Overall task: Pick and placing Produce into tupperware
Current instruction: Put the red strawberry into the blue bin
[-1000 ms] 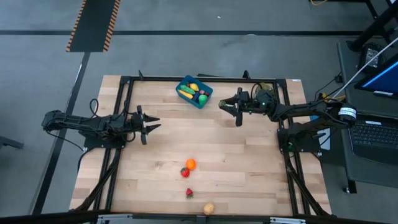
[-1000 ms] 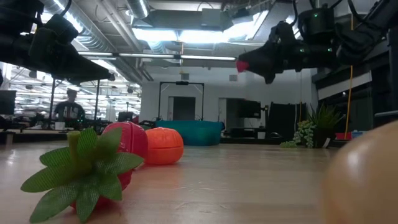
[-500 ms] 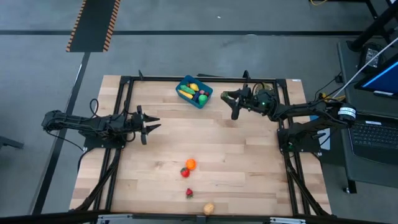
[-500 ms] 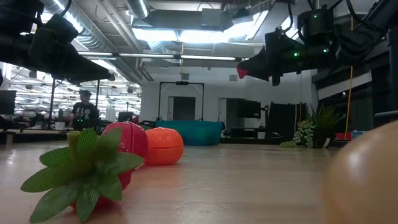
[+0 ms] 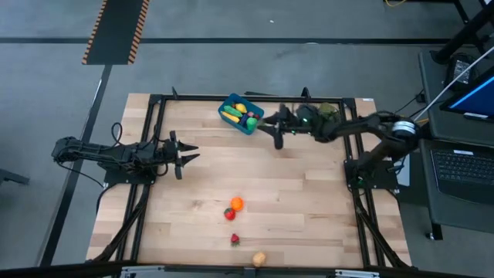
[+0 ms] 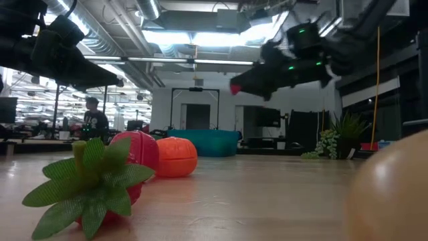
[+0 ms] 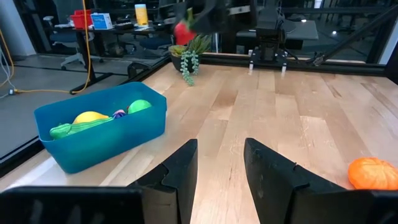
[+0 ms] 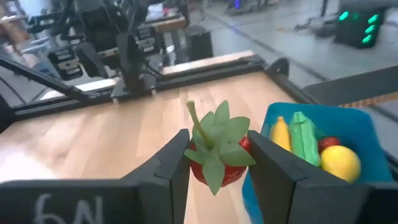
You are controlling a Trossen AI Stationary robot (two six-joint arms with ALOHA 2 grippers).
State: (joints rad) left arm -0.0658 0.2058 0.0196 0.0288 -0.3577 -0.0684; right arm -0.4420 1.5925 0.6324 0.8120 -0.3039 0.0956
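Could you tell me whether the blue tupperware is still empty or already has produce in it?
Partly filled. The tupperware already holds a yellow, a green and a red piece, while the right claw, shut on a strawberry, hangs beside it.

1. Blue tupperware (image 5: 241, 114): rectangular, rounded corners, upright near the table's far edge, already holding yellow, green and red produce (image 8: 314, 148).
2. Red strawberry (image 8: 219, 155) with green leaves: clamped in the right gripper (image 8: 217, 163), in the air just beside the tupperware.
3. Orange piece (image 5: 237, 204) and red piece (image 5: 229, 214): touching, mid-table.
4. Small strawberry (image 5: 235, 240) and tan piece (image 5: 259, 259): near the front edge.
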